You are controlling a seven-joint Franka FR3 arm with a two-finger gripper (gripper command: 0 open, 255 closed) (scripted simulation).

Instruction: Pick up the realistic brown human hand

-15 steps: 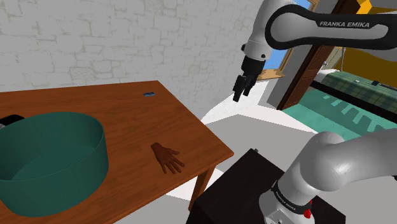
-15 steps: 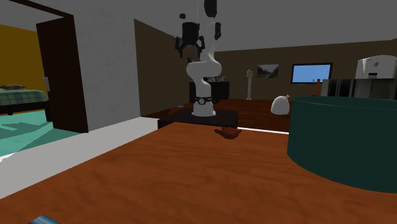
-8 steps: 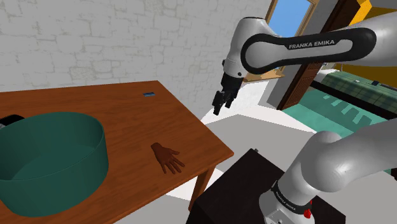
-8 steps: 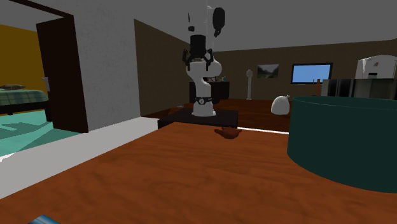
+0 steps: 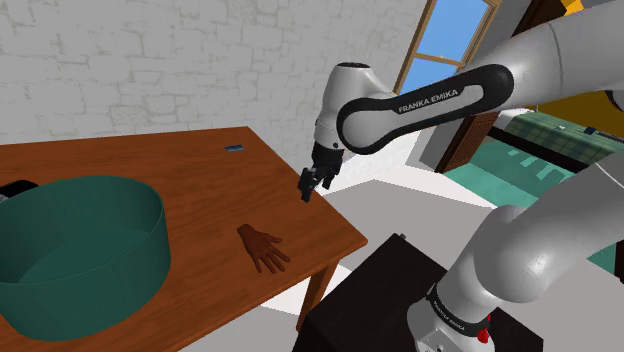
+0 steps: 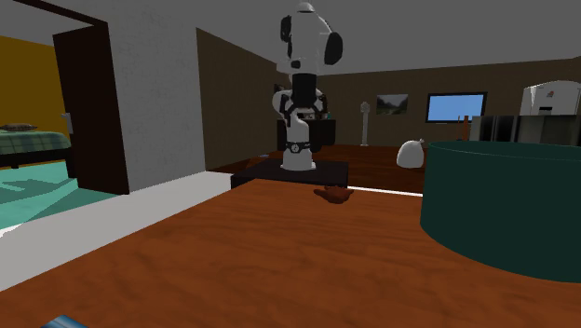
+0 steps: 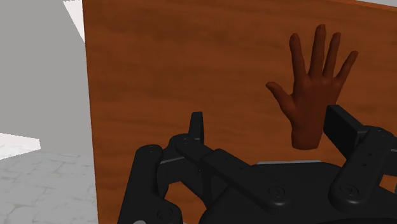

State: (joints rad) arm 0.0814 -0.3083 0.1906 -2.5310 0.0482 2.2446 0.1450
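The brown human hand (image 5: 263,247) lies flat, palm down, on the wooden table (image 5: 200,180) close to its near edge. It also appears as a low dark shape (image 6: 332,195) at the table's far end in the second exterior view. My black gripper (image 5: 308,187) hangs above the table's edge, up and to the shoulder view's right of the hand, well clear of it. In the wrist view the gripper (image 7: 267,119) is open. Its fingers (image 7: 197,126) stand apart with nothing between them, and the hand (image 7: 312,95) lies beyond, nearer one finger.
A large dark green basin (image 5: 70,250) takes up the table's left part in the shoulder view. A small blue object (image 5: 234,148) lies near the far edge. A black item (image 5: 15,189) sits behind the basin. My stand (image 5: 380,290) is below the table's corner.
The arm has swung down and to the shoulder view's left. The gripper went from high over the floor to just above the table's edge. The brown hand has not moved.
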